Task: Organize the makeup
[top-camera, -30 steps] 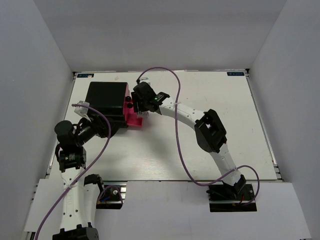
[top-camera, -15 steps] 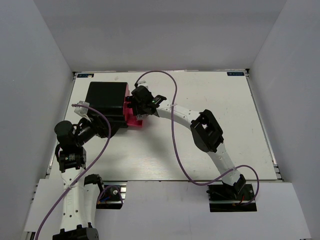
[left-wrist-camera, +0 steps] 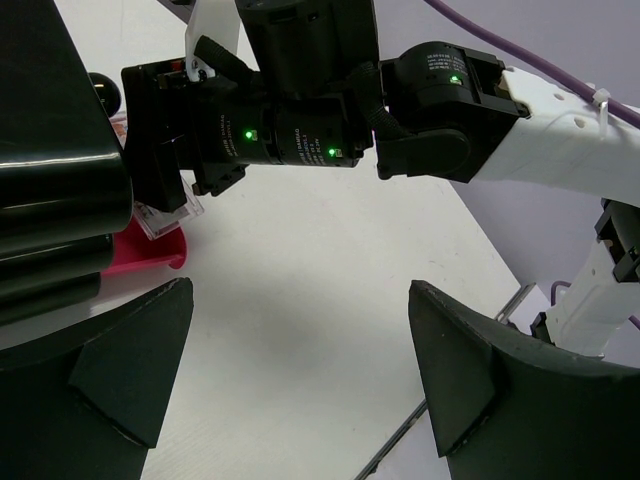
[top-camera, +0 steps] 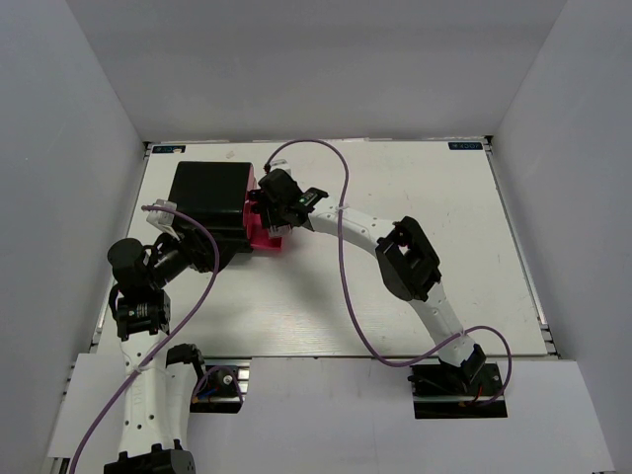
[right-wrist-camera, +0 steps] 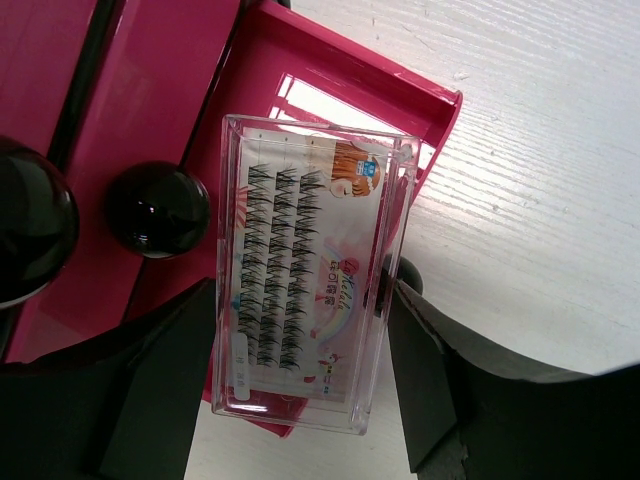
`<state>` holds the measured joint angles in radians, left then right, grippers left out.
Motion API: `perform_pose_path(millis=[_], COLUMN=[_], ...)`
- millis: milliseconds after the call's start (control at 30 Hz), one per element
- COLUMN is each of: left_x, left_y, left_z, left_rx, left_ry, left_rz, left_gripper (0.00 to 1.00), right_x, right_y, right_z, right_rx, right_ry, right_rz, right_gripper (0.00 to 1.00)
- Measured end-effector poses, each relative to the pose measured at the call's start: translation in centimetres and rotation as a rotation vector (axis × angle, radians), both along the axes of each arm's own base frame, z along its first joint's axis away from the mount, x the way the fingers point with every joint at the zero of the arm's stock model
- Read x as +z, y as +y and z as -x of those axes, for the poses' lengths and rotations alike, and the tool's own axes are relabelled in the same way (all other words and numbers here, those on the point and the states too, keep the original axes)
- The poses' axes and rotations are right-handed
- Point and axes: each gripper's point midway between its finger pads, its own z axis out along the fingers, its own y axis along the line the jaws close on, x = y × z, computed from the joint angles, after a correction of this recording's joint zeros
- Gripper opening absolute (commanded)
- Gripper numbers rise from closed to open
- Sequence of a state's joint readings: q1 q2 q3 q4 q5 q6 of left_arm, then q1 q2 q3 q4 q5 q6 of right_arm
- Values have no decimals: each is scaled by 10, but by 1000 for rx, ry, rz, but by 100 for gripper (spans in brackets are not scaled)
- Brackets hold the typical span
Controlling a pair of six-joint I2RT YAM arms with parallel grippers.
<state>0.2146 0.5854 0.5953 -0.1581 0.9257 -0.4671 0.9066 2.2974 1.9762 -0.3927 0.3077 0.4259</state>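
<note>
Gripping a clear lash case (right-wrist-camera: 305, 275) by its two long edges, the right gripper (right-wrist-camera: 300, 355) has one dark finger (right-wrist-camera: 150, 390) pressed to the left side and the other to the right, its jaws set fairly wide to span the case.

The case is a flat, see-through plastic rectangle with a raised rim. Inside lies a white card carrying neat rows of short black lash clusters down its left half. A strip of colourful print runs down the right half, topped by a small cartoon figure with orange hair. The lettering on the card is too small to read.

The case hangs over the open pink drawer (right-wrist-camera: 330, 70) of the black box (top-camera: 209, 193), covering much of the drawer's tray. Whether it touches the drawer floor cannot be told. Two round black knobs (right-wrist-camera: 158, 210) sit on the pink drawer fronts to the left of the case. The white table (right-wrist-camera: 540, 150) shows to the right of the drawer.

In the left wrist view the same case (left-wrist-camera: 165, 215) shows small under the right gripper, above the pink tray. The left gripper (left-wrist-camera: 300, 385) stands spread wide, holding nothing, just beside the black box.
</note>
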Motion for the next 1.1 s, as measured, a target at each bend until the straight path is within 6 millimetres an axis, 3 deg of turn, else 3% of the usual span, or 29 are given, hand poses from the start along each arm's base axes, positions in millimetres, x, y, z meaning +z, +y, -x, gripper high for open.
perform_pose_path(millis=[167,333,467,567,900,1000,1100], left_x=[0,0,-1,-1,-1,-2,-3], left_y=[0,0,0,0,1,1,1], left_z=[0,0,0,0,0,0,0], left_rx=[1,2,2,2,3,4,6], left_ry=[1,2,5,5,3,6,12], left_rz=[0,0,0,-1,-4,-4,-3], left_gripper=[98,98,98,98,98,98,98], right_x=[0,0,0,1,1,7,18], right_y=[2,3,4,5,8,7,1], right_z=[2,3,4,4,7,9,11], right_rx=[14,26,31,39,60,72,90], right_ry=[-2,2,4,3,12,5,-16], right_rz=[4,0,-3,-6,-14,-15,-15], right_gripper=[64,69,83,85,83,78,67])
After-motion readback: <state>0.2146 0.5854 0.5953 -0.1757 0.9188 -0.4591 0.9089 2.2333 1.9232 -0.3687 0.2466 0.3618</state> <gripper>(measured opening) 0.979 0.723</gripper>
